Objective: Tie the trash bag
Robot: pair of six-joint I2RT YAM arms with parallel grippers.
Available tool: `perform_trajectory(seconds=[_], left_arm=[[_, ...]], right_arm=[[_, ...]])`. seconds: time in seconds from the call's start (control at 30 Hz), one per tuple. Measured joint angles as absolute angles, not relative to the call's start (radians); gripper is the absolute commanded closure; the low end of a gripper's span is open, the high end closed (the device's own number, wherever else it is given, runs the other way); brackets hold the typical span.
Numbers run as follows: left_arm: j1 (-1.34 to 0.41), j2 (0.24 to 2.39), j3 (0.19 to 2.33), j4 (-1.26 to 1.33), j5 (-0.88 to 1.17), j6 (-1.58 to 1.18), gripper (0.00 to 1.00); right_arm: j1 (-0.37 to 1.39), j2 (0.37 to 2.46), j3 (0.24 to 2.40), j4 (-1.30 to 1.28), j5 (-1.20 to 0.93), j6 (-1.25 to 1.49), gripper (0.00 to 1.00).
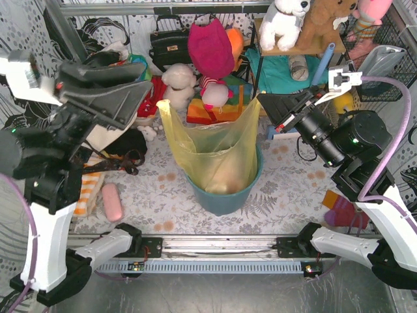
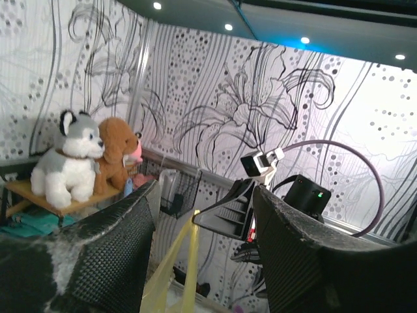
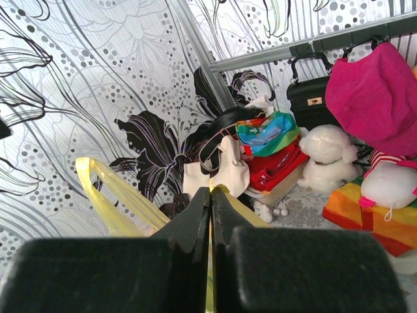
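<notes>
Trash bag (image 1: 215, 147) of thin, see-through yellow plastic stands in a round teal bucket (image 1: 251, 189), seen from above. Its crinkled skin rises well above the bucket's rim, with something pale showing through low down. One top corner stands up in a point over the bucket's left side. The other corner is drawn out above the bucket's right side, reaching the tip of the right gripper (image 1: 266, 107). The left gripper (image 1: 147, 75), black and wedge-shaped, hangs up and to the left of the bucket, apart from the bag. A smooth pink oblong case (image 1: 112, 202) lies on the leaf-patterned tablecloth (image 1: 287, 169) left of the bucket. Soft toys are piled behind the bucket.

From the left wrist, the left gripper (image 2: 205, 195) has its two fingers spread wide, gripping nothing. Their inner pads (image 2: 117, 261) have a rough mesh texture. A narrow yellow strip of the bag (image 2: 179, 267) shows in the gap, slanting up toward the black right gripper (image 2: 225, 212) beyond. A fluffy grey and white toy dog (image 2: 68, 166) sits on a wooden shelf to the left.

From the right wrist, the right gripper (image 3: 210, 195) is pinched tight on a sliver of the yellow plastic. A twisted loop of the bag (image 3: 107, 195) curves away to the left. A black handbag (image 3: 313, 98) and a white plush toy (image 3: 332, 160) sit at the back right.
</notes>
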State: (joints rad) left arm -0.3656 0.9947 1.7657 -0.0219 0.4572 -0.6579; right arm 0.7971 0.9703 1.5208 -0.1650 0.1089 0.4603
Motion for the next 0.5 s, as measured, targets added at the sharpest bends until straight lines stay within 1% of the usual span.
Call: perform_trajectory(seconds=[0.13,0.2,0.37,0.5], left_arm=[[-0.381,1.053,1.732,0.009,0.487,-0.706,0.35],[-0.426,1.077,1.712,0.010,0.486,-0.717,0.36],[-0.629,1.137,1.686,-0.024,0.418,-0.677,0.36],[-0.773,1.140,1.665,-0.049,0.333,-0.614,0.36]], right_arm=[[0.797,0.970,1.521,-0.165,0.109,0.469,1.00],[0.797,0.970,1.521,-0.165,0.109,0.474,1.00],[0.797,0.970,1.521,-0.165,0.112,0.479,1.00],[0.797,0.973,1.521,-0.165,0.117,0.482,1.00]])
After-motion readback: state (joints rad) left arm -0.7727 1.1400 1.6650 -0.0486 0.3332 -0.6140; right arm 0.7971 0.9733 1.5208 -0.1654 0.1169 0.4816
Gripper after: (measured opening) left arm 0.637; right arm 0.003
